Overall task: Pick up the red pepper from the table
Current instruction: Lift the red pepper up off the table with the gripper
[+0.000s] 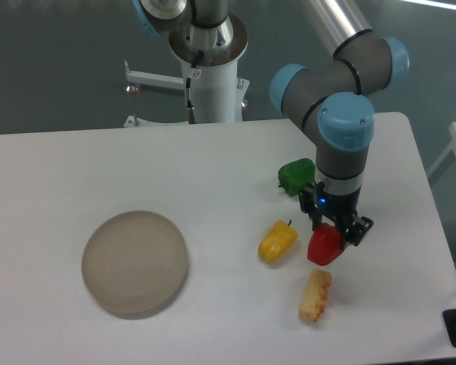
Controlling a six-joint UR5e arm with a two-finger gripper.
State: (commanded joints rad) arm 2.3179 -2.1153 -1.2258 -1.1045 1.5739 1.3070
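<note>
1. The jaws of the gripper (327, 237) are clamped on the red pepper (324, 245), which hangs between the black fingers above the white counter (213, 167).
2. The pepper sits just right of the yellow pepper (277, 241) and just above a pale, orange-speckled food piece (315, 294).
3. The green pepper (297, 176) lies behind, partly hidden by the arm.
4. A round beige plate (134, 263) rests well apart, to the left.

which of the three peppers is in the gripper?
The red pepper, clamped in the gripper. The yellow pepper lies free to its left, and the green pepper sits further back beside the arm.
</note>
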